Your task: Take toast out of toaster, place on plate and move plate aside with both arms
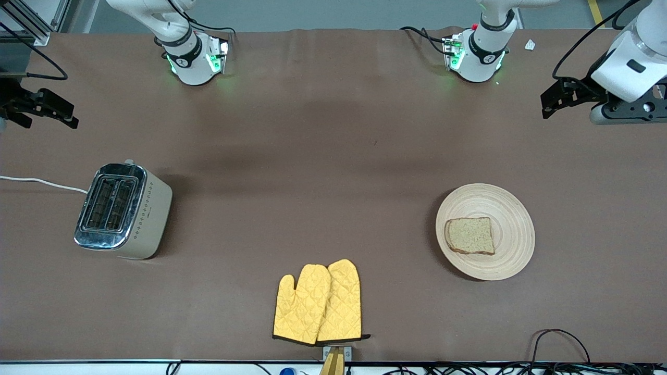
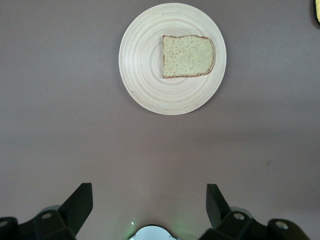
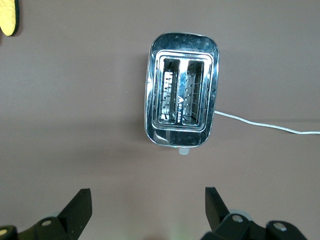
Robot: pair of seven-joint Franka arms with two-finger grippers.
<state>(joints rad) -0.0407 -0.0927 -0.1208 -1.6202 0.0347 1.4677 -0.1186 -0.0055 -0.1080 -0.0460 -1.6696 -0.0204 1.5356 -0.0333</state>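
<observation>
Table [image 1: 333,156] space is wide and brown, and the big things sit well apart on it. At the right arm's end stands the toaster [image 1: 122,209], with its white cord [image 1: 41,182] running off the edge. Both slots look empty in the right wrist view, so I think the bread has already come out. At the left arm's end lies the round wooden plate [image 1: 508,208], and the toast [image 1: 470,236] rests flat on it, a bit off the middle. That fits a plate put aside, so the job looks about done. Two yellow oven mitts [image 1: 318,303] lie side by side in the middle, nearer to the front camera than the plate and the toaster, and nothing touches them. The right gripper [image 1: 39,107] hangs up in the air over the table edge at its own end, its fingers [image 3: 80,207] spread wide apart with nothing in them. The left gripper [image 1: 565,96] hangs over the table at its own end too, fingers [image 2: 80,205] also wide apart and holding nothing. The right arm seems to be waiting, while the left moves slowly.
</observation>
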